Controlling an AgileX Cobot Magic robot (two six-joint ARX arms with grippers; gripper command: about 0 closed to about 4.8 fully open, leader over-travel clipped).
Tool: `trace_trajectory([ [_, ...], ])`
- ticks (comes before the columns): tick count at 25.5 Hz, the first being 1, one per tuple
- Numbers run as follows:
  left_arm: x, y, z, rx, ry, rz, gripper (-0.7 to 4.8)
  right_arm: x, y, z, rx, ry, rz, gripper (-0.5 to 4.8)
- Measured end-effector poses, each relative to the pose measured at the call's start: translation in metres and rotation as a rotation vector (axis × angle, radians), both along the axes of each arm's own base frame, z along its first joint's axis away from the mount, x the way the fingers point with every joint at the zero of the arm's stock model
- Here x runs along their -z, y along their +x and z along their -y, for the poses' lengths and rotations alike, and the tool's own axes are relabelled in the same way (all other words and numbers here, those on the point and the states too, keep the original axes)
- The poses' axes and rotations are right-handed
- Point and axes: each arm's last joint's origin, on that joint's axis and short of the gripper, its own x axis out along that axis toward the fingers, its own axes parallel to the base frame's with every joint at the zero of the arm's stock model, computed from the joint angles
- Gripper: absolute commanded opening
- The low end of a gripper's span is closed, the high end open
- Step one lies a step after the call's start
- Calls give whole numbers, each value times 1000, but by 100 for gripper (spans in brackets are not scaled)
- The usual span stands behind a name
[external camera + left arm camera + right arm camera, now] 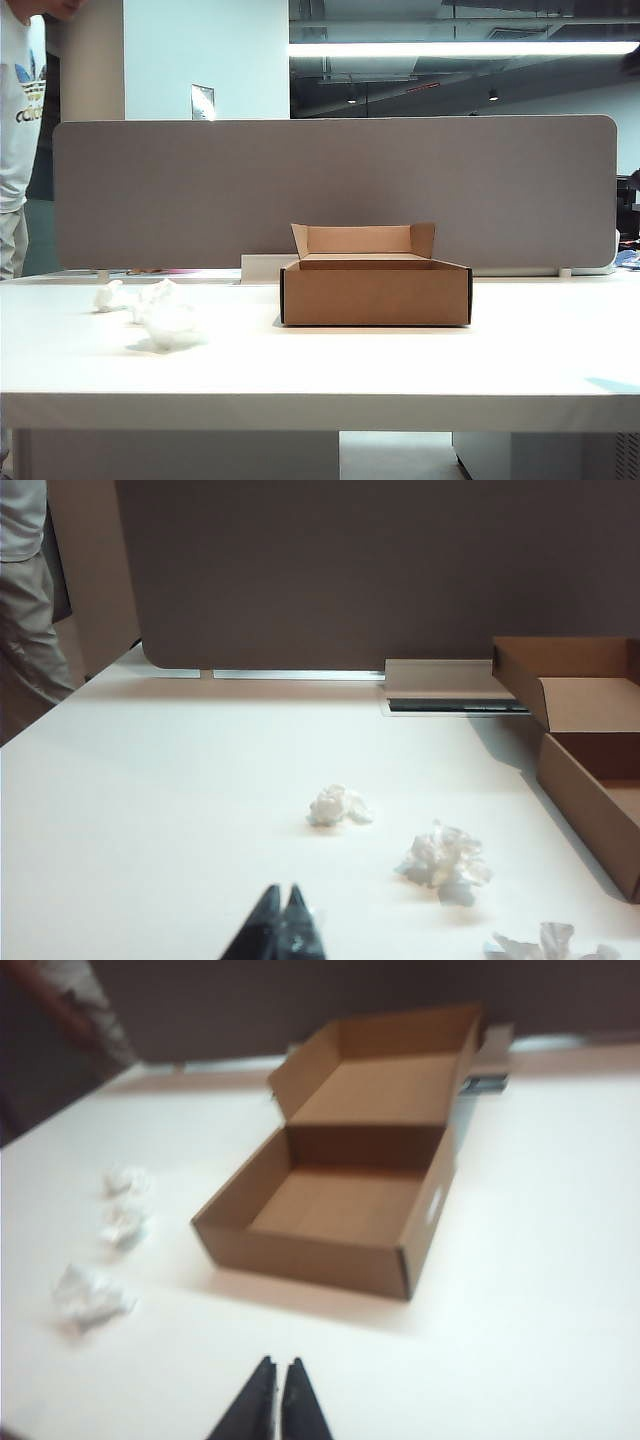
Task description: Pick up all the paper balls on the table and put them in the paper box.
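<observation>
Exterior view: three paper balls (165,315) are lying clustered on the table (420,365), left of the empty paper box (375,290); they are judged light, soft and crushable, best pinched across the crumpled middle. In the wrist views, the left gripper (280,905) is being held with fingers together just short of the balls, while the right gripper (278,1380), fingers likewise together, is hanging before the box, well apart from them.

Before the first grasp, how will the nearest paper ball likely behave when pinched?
The nearest paper ball looks loosely crumpled, so it probably squashes rather than resists. Likely very light, it may skid on the smooth table if nudged. Its ragged shape should stop it rolling far. Both the left gripper and right gripper are shut.
</observation>
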Motion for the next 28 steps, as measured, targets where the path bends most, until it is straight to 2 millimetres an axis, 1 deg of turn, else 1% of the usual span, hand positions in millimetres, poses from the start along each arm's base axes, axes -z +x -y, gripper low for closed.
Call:
trace_trajectory([
  [2, -4, 3, 0, 11, 0, -20, -5, -4, 10, -5, -25, -9, -45, 7],
  [8, -14, 23, 2, 87, -1, -146, -5, -13, 42, -23, -86, -37, -152, 8],
  [9, -20, 33, 3, 106, -1, -185, -5, -16, 54, -31, -116, -53, -168, 8],
  [10, -24, 42, 3, 113, 1, -220, -5, -16, 61, -37, -142, -77, -181, 8],
  [14, -32, 67, 4, 143, 17, -308, -1, -19, 79, -52, -201, -126, -199, 8],
  [15, -37, 78, 4, 162, 20, -331, 0, -18, 86, -58, -217, -139, -218, 8],
  [16, -44, 93, 5, 184, 19, -353, 38, -17, 93, -65, -232, -146, -233, 8],
  [17, -46, 106, 5, 200, 16, -377, 63, -15, 99, -71, -253, -147, -239, 8],
  [19, -47, 120, 6, 219, 10, -412, 104, -11, 106, -79, -280, -151, -253, 8],
  [21, -48, 139, 6, 237, 3, -444, 114, -9, 113, -87, -315, -160, -263, 8],
  [22, -48, 145, 6, 245, 1, -454, 122, -9, 116, -93, -330, -167, -265, 8],
  [26, -45, 172, 8, 292, -15, -500, 128, -6, 130, -107, -359, -181, -278, 18],
  [28, -43, 188, 8, 295, -19, -525, 131, -4, 134, -112, -368, -186, -290, 65],
])
